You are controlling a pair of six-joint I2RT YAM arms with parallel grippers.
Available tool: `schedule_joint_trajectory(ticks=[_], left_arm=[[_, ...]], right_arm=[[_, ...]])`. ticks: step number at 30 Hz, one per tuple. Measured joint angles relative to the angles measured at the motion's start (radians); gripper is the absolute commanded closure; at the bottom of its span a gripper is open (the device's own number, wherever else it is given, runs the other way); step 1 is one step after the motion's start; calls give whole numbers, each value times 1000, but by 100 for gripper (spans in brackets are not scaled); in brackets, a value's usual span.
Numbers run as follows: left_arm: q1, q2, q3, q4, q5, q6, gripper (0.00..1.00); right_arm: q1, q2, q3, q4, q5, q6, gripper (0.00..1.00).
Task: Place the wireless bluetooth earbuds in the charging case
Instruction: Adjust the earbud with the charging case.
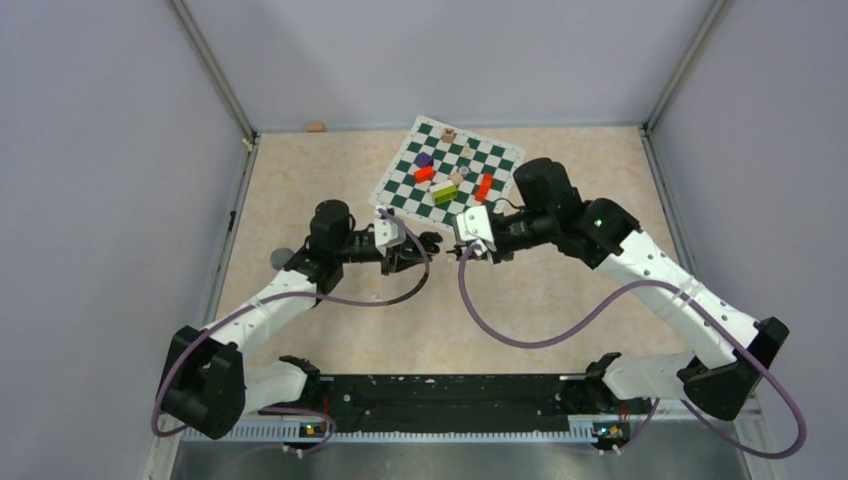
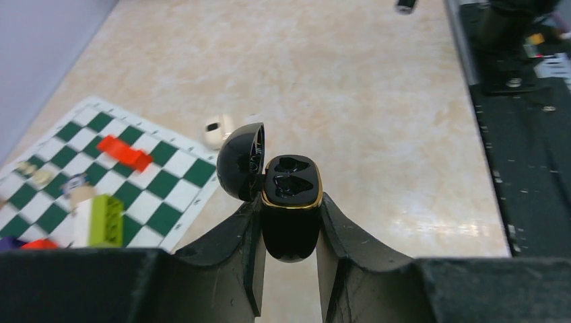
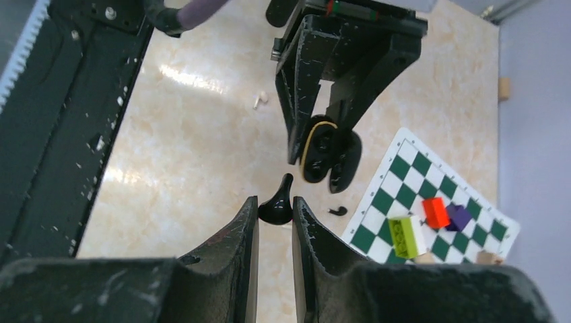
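Pinching an earbud (image 3: 275,212) stem-forward, the right tool (image 3: 275,200) faces the open charging case (image 2: 290,229) clamped in the left tool (image 2: 289,200).

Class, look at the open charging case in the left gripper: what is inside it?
Two glossy black wells show inside the charging case, both apparently empty. The left gripper covers its lower sides, and the wells' depths are too dark to read.

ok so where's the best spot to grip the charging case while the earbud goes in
The charging case's lower body, below the gold rim, pinched across its sides from the bottom end, as the left hand does. That probably suits it: the hinged lid hangs clear and both wells lie uncovered for the earbud in the right hand.
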Motion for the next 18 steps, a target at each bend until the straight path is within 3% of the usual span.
schedule_joint_trajectory(ticks=[6,10,14,18], left_arm=[[4,-48,10,-2,-249,74,100],[5,-74,4,23,-327,89,100],[5,-117,-81,174,-357,60,100],[11,-122,-224,392,-355,-8,99]], right_arm=[[-51,-10,-76,132,-22,279,91],[-127,-10,-174,295,-62,545,94],[-225,-6,-269,514,-100,898,96],[-258,9,-271,623,-111,1089,95]])
